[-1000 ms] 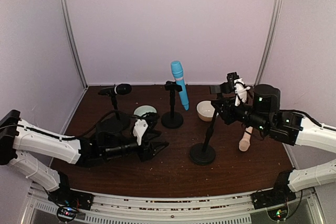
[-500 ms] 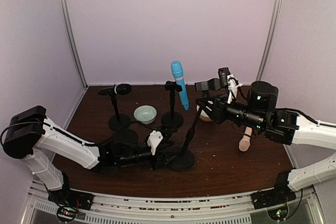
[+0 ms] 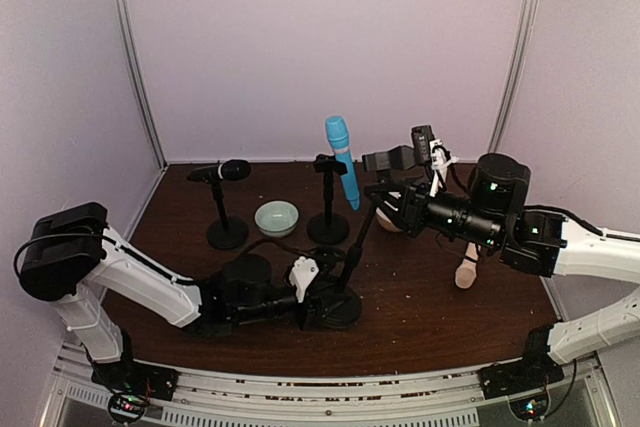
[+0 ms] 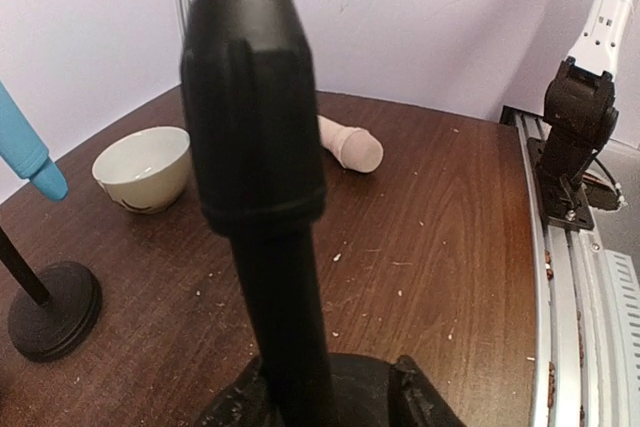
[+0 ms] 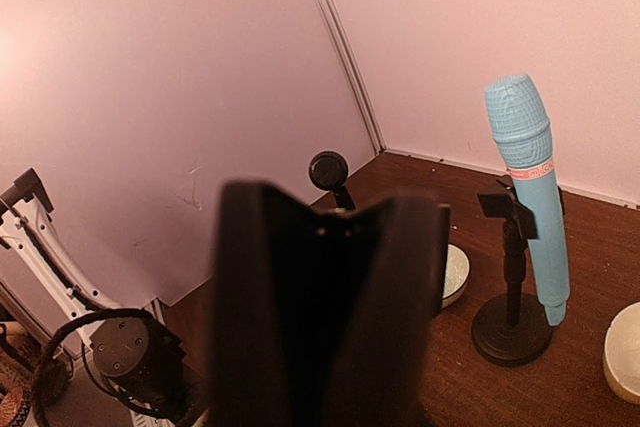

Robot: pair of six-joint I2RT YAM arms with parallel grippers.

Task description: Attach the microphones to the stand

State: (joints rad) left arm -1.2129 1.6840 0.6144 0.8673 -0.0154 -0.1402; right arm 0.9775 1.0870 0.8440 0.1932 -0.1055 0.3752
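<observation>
Empty stand (image 3: 357, 242) tilts. The right gripper (image 3: 383, 197) clamps it near the clip; the left gripper (image 3: 322, 302) straddles its base, grip unclear. The cream microphone (image 3: 467, 269) lies right of the stand, apart. Risk: stand topples if either hold slips.

No legible word, brand, number or sign in any view. On the light blue microphone (image 5: 535, 207), a pink band (image 5: 537, 170) just below the head, printed with tiny marks too small and blurred to read.
</observation>
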